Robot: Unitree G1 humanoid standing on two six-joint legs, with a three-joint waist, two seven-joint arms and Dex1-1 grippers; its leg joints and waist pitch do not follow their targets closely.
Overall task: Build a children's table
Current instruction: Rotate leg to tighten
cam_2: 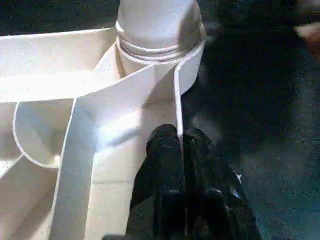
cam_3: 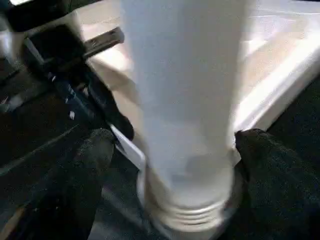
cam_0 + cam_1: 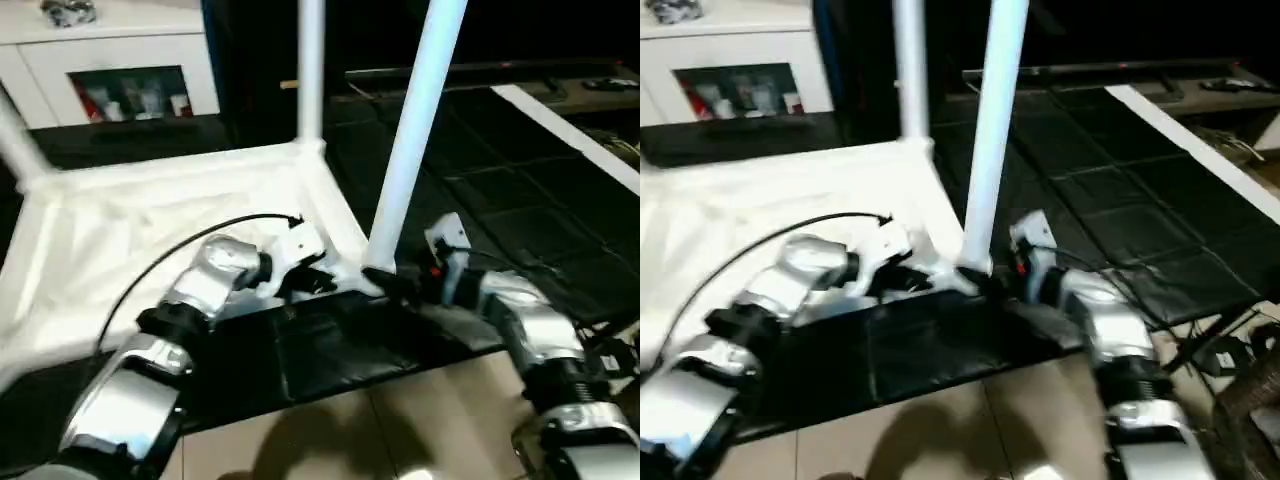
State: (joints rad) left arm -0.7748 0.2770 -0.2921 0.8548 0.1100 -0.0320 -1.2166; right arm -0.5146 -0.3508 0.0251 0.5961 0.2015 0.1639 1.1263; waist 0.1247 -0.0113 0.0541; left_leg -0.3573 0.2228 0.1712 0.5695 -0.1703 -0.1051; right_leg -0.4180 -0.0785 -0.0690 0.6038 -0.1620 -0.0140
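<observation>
- White plastic is what we work on: the table [image 3: 150,215] lies upside down on a black-covered table top, so its ribbed underside faces up and we can reach the holes for the legs.
- Two legs stand up from the right side corners. The near leg [image 3: 415,130] sits in the corner closest to our arms, and the back leg [image 3: 311,70] stands at the next corner behind it.
- Our left gripper [image 1: 181,145] has its fingers [image 1: 162,150] pinched shut on the thin rim wall [image 1: 177,100] just beside the near leg. We think this keeps the table from sliding or turning while the leg is worked in.
- Our right gripper [image 2: 170,150] has its fingers [image 2: 92,150] spread wide, one on each side of the leg's thick bottom end. They do not squeeze it.
- We see thread rings [image 2: 192,212] at the leg's foot, so we guess the leg screws in, and open fingers let us take a fresh hold for another twist.
- A white cabinet [image 3: 110,70] stands well behind.
</observation>
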